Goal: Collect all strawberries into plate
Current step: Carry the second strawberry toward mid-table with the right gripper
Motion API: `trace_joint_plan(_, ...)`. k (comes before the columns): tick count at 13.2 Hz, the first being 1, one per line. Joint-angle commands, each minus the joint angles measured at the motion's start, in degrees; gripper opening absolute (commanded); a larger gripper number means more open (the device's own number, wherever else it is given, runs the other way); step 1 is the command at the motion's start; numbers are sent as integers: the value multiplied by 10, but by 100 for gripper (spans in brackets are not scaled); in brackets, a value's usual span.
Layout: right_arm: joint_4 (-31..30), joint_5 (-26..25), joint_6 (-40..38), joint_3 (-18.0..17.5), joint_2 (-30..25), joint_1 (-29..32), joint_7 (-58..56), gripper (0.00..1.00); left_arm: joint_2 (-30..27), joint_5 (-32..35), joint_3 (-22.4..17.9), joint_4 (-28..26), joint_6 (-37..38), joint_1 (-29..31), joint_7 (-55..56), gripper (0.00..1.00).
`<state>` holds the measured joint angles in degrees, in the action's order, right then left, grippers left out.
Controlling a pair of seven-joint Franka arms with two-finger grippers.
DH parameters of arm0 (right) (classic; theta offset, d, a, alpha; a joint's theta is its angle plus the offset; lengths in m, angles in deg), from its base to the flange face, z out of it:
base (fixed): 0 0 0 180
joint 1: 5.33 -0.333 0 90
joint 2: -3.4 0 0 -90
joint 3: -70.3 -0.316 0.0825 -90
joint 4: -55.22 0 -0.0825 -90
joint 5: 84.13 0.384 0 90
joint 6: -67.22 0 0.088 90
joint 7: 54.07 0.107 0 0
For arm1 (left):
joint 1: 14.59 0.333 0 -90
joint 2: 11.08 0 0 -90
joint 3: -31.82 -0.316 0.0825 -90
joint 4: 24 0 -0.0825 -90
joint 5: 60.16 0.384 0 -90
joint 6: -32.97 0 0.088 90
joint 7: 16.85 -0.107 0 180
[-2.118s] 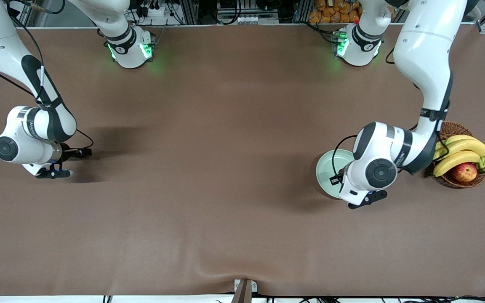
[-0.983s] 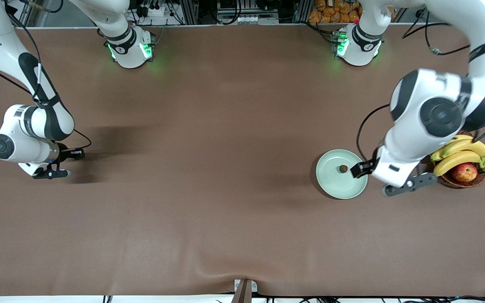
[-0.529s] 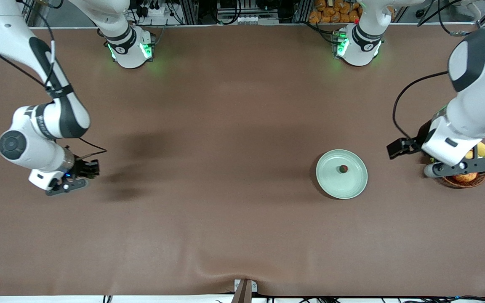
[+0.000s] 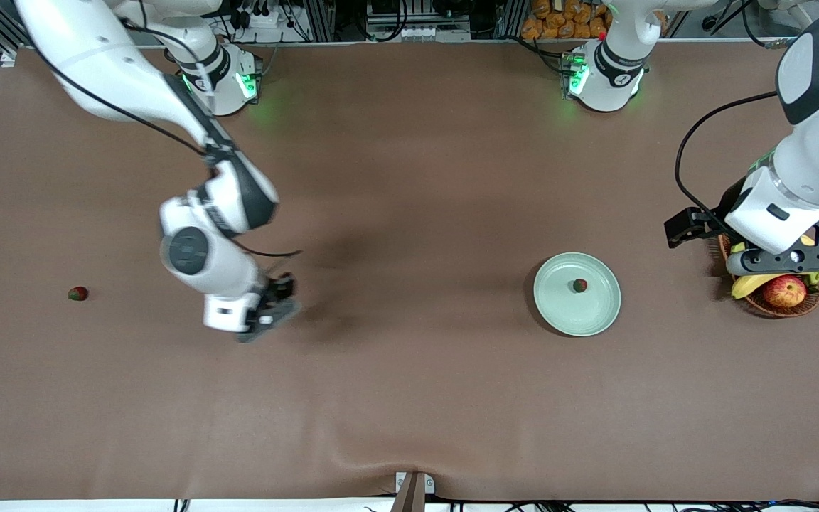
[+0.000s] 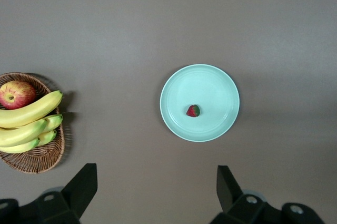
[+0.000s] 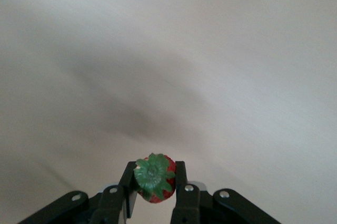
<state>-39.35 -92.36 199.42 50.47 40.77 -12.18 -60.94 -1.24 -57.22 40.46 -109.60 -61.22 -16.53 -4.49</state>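
Between right tool (image 6: pixel 154 192) fingers: strawberry (image 6: pixel 154 177), front-hidden.

We see the brown table (image 4: pixel 409 178) carrying the plate (image 4: pixel 559 313), a wicker basket (image 4: pixel 807 304) at its three o'clock, and a loose strawberry (image 4: pixel 77 293) far toward nine.

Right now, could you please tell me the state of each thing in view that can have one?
Right gripper: fingers shut on a strawberry, over bare table.
Left gripper: fingers open, empty, up over the wicker basket.
Plate: holds one strawberry.
Third strawberry: lying on the table toward the right arm's end.
Basket: holds bananas and an apple.
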Motion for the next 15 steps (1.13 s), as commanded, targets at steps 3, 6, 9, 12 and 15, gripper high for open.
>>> trace_joint_plan(3, 142, 8, -10, 6, 97, -125, 129, 0, -19, -10, 3, -11, 15, 4, -15, 100)
trace_joint_plan(6, 201, 6, -10, 15, 135, -195, 191, 0, -19, -11, 4, -11, 16, 4, -15, 100)
trace_joint_plan(9, 249, 6, -9, 41, 175, -258, 252, 0, -21, -43, 1, -10, 16, 6, -15, 100)
trace_joint_plan(12, 258, 6, -5, 61, 192, -304, 309, 0, -17, -50, 1, -10, 11, 4, -13, 100)
trace_joint_plan(15, 254, 4, -7, 65, 182, -296, 314, 100, 1, -51, 4, -10, 2, -9, -10, 100)
